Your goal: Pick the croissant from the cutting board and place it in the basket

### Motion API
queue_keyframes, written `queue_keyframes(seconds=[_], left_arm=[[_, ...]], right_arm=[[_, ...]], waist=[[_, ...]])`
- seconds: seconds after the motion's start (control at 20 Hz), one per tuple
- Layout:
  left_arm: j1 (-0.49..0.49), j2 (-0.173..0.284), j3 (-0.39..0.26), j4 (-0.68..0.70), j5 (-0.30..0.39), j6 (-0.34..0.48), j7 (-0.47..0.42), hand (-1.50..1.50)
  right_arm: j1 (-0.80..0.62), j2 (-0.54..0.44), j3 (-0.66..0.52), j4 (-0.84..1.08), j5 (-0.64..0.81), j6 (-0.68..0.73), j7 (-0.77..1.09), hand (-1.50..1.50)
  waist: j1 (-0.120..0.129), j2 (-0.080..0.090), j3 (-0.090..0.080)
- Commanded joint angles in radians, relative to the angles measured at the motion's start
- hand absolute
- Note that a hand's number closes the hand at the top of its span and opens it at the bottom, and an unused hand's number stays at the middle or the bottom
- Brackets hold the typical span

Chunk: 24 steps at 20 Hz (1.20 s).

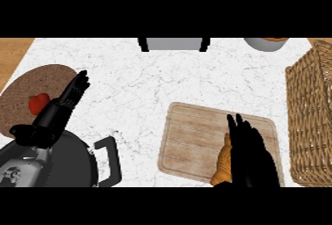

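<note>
Fingers of black right hand (250, 151) straight, laid alongside golden-brown croissant (222, 165), not curled round it. Croissant near middle of near edge of pale wooden cutting board (191, 140). Likely light, flaky, crushable: cradle midsection. Woven wicker basket (310, 118) at surface's right edge. Left hand (65, 110) open, resting.

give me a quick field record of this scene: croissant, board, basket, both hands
croissant: on the cutting board, near the middle of its near side, partly hidden by the right hand
basket: wicker, at the counter's right edge, right of the board
right hand: fingers straight, over the croissant, not curled round it
left hand: open, resting at the left beside a round mat
</note>
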Motion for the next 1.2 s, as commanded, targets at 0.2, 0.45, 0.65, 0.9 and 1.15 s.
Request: queue_keyframes(seconds=[0.2, 0.45, 0.65, 0.9, 1.15], left_arm=[[0.020, -0.038, 0.025, 0.075, -0.056, -0.022, -0.080, 0.00], [0.046, -0.054, 0.038, -0.003, -0.056, -0.047, -0.032, 0.00], [-0.003, -0.078, 0.051, -0.003, -0.069, -0.052, 0.015, 0.00], [0.009, -0.095, 0.056, -0.068, -0.082, -0.050, 0.071, 0.00], [0.017, -0.084, 0.086, -0.035, -0.087, -0.088, 0.018, 0.00]], right_arm=[[0.049, 0.009, 0.027, -0.038, 0.056, 0.055, 0.070, -1.50], [0.022, 0.028, -0.004, 0.067, 0.059, 0.013, 0.028, -1.50], [-0.013, 0.031, -0.026, 0.084, 0.043, 0.054, 0.044, -1.50], [0.045, -0.008, -0.063, 0.153, 0.062, -0.044, -0.031, -1.50], [0.021, -0.004, -0.112, 0.250, 0.033, -0.078, -0.047, -1.50]], waist=[[-0.004, 0.000, 0.000], [0.001, 0.000, 0.000], [0.001, 0.000, 0.000], [0.000, 0.000, 0.000], [0.001, 0.000, 0.000]])
